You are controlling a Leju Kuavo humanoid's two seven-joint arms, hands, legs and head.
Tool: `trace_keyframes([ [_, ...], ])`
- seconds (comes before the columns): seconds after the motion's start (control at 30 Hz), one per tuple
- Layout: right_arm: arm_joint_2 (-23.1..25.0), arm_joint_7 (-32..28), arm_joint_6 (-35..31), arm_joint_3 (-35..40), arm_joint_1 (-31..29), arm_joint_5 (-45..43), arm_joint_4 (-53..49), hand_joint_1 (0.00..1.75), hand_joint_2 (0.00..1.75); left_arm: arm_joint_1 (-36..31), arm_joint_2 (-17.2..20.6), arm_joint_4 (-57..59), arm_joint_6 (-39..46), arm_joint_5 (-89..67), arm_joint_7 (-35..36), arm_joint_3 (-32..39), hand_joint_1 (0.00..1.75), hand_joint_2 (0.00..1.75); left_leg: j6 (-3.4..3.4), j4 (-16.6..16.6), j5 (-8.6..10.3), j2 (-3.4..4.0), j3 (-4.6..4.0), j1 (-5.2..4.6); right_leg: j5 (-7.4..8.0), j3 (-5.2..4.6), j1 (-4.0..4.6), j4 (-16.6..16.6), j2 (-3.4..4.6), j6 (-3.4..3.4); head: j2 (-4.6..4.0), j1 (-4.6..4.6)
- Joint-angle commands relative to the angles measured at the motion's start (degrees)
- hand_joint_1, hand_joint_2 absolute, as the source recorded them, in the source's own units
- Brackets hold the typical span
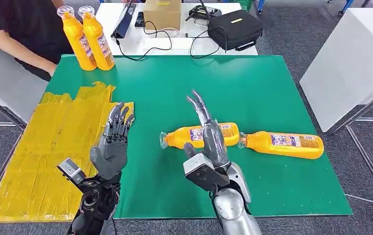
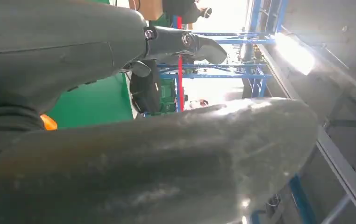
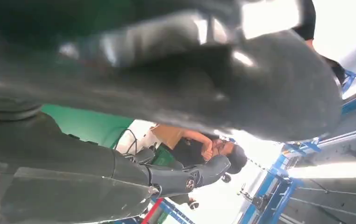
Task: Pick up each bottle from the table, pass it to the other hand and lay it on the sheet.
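The right hand hovers with spread fingers over the nearer lying bottle on the green tabletop, but points upward and is still, so the picking step has not begun; next it must turn down and lower to it. The left hand waits spread beside the yellow sheet. Four bottles: two lying, two standing.

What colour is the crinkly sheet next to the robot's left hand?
Yellow. The sheet lies on the green table's left side, clearest in the head view.
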Motion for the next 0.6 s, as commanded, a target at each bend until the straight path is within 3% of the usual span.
trace_keyframes([
  [0.03, -0.13, 0.13, -0.02, 0.89, -0.03, -0.11, 0.71, 0.0, 0.0, -0.71, 0.98, 1.4, 0.21, -0.14, 0.05, -0.64, 0.0, 0.0, 0.08, -0.07, -0.11, -0.05, 0.37, -0.04, -0.14, 0.34, -0.01, -0.02, 0.0, -0.17, 0.0, 0.0],
  [0.6, -0.13, 0.13, -0.02, 0.89, -0.03, -0.11, 0.71, 0.0, 0.0, -0.71, 0.98, 1.4, 0.21, -0.14, 0.05, -0.64, 0.0, 0.0, 0.07, -0.06, -0.07, -0.03, 0.26, -0.04, -0.09, 0.24, -0.01, -0.02, 0.01, -0.14, 0.0, 0.0],
])
